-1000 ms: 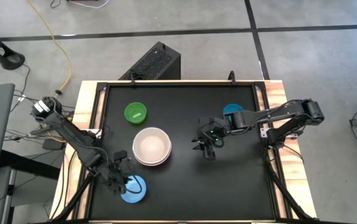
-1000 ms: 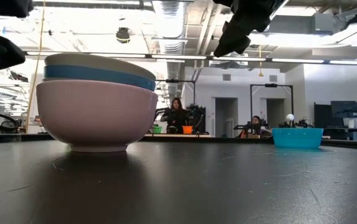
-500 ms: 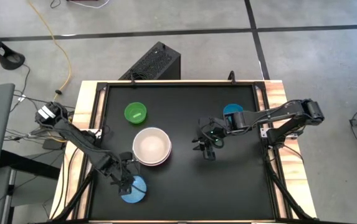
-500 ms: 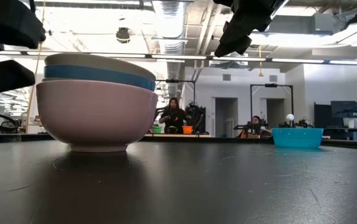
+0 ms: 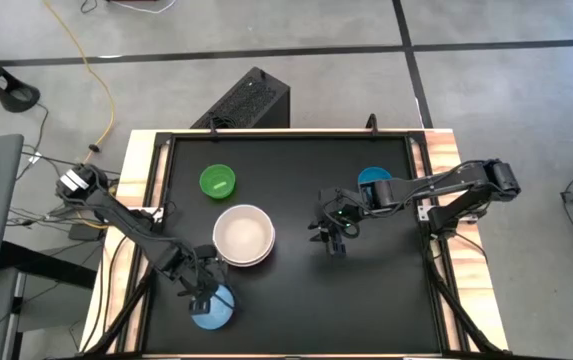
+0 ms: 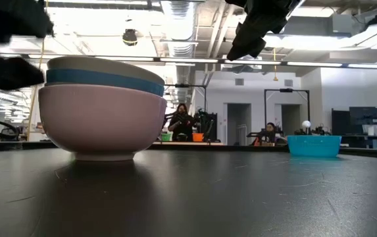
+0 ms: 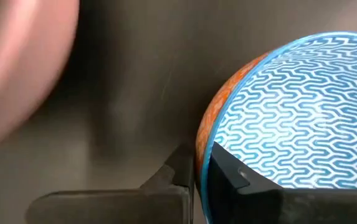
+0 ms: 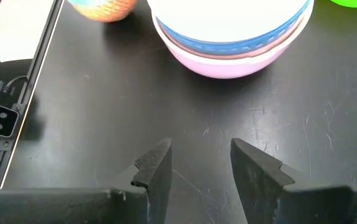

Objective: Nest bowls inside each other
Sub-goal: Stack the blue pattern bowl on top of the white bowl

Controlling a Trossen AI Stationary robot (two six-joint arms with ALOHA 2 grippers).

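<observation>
A stack of three bowls (image 5: 243, 235), cream in blue in pink, rests on its base mid-table. A green bowl (image 5: 217, 181) sits behind it. A teal bowl (image 5: 371, 178) sits at the far right, partly under the right arm. A small bowl (image 5: 216, 308), blue-patterned inside and orange outside, is near the front left. My left gripper (image 5: 204, 294) is shut on it. My right gripper (image 5: 334, 240) hangs open above bare table right of the stack, with nothing between its fingers (image 8: 156, 165). My left gripper pinches the patterned bowl's rim (image 7: 204, 146) on the side nearest the stack. One finger (image 7: 234, 177) is inside the bowl and the other (image 7: 175, 177) is outside. The fingers slant down from the table's left. I cannot tell whether the bowl is lifted.
The black tabletop (image 5: 296, 310) has a raised black frame, with pale wood outside it on the left and right sides. Open table lies in front of the stack and along the near right. A black box (image 5: 251, 100) stands on the floor beyond the far edge. People sit far off in the room.
My left gripper has moved a little toward the table's right edge and down onto the patterned bowl and has taken hold of its rim. In the low view the bowl's orange side, which showed at the left edge before, is now mostly out of view.
</observation>
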